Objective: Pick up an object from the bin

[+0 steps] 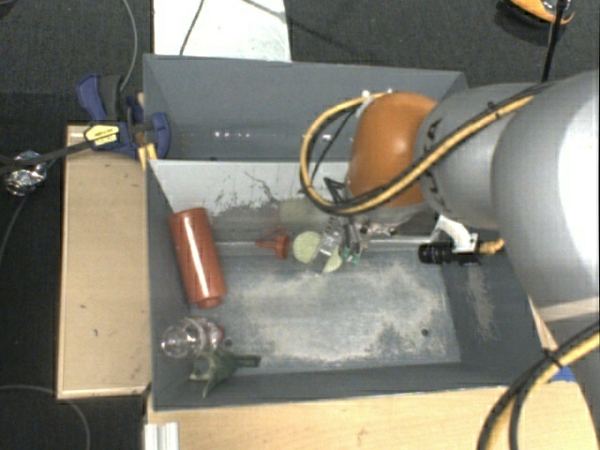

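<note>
The robot's gripper [341, 248] hung low at the middle of the grey metal bin [375, 322], close to the foot of the sloping back wall, with the arm [548, 176] reaching in from the right and its orange cover [389, 148] and looped yellow-and-black cables [305, 162] bulking above the tool. Whether the gripper was spread or pressed together could not be told, as the wrist hid most of it. Just beside it on the left, touching or very nearly touching, lay a pale green rounded object [307, 247], the item nearest the tool; a small pale scrap [332, 264] showed right under the gripper's tip, though it was unclear whether that was pinched or simply lying on the floor. A small orange-red piece [275, 245] sat just left of the green object. Farther left, along the bin's left wall, a reddish-brown cylinder [197, 256] lay on its side, its length running from back to front. In the front left corner rested a clear rounded glass-like object [187, 337], with a dark green toy figure [217, 366] just in front of it. To the right of the gripper, a black cylindrical fitting was held by a white bracket on the arm. The scuffed bin floor in front of the gripper was bare metal.
</note>
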Motion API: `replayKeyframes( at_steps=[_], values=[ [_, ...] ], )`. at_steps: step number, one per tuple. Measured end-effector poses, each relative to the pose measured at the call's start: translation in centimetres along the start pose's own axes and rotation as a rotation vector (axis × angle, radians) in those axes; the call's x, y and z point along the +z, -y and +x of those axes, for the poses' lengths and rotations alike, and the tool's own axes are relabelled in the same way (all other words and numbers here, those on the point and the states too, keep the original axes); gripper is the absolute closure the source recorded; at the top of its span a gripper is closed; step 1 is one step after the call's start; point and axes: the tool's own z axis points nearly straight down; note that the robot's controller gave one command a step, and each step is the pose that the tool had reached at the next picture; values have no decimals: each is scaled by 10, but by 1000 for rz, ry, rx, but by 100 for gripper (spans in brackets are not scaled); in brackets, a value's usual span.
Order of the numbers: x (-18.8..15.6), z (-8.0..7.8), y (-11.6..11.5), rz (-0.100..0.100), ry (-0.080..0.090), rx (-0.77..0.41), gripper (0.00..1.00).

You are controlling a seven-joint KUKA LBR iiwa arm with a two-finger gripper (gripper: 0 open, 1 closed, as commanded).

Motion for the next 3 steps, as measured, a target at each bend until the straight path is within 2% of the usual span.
replayKeyframes(
  at_steps=[3],
  values=[
    [-60, -3, -2, -7, 9, -2, 100]
  ],
)
